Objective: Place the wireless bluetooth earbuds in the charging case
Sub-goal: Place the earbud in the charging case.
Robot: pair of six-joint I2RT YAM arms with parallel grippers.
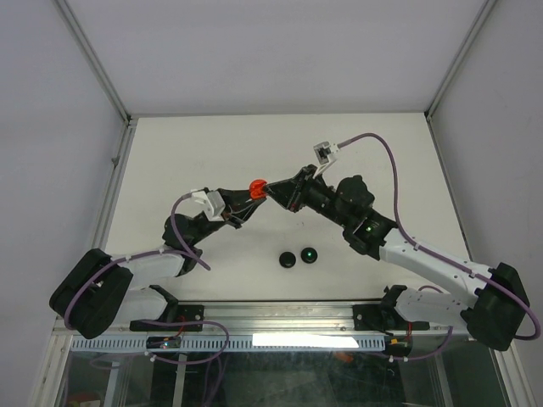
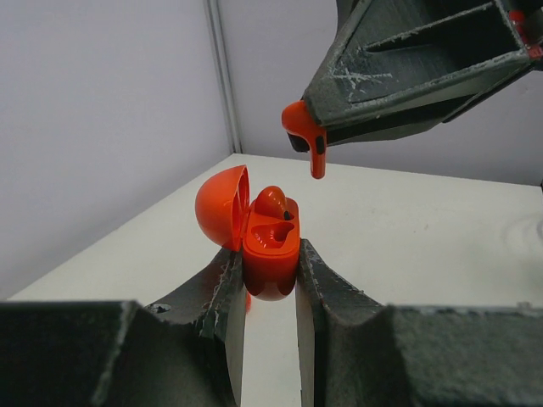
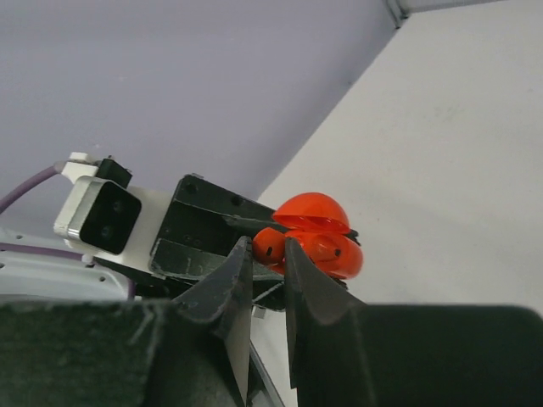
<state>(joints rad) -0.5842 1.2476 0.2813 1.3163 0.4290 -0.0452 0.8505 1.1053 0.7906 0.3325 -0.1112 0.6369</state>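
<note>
The red charging case [image 2: 271, 254] is held above the table with its lid [image 2: 222, 206] swung open to the left, and my left gripper [image 2: 270, 273] is shut on its body. One red earbud [image 2: 271, 201] sits in a socket; the socket beside it is empty. A second red earbud [image 2: 309, 140] hangs stem down just above and to the right of the case, apart from it. My right gripper [image 3: 268, 248] is shut on this earbud [image 3: 271, 243], with the case [image 3: 333, 252] right behind it. From above, both grippers meet at the case [image 1: 255, 187] over mid-table.
Two round black discs [image 1: 288, 259] [image 1: 310, 254] lie on the white table [image 1: 212, 153] in front of the grippers, the right one showing a green light. Grey walls [image 1: 51, 127] close in the table on three sides.
</note>
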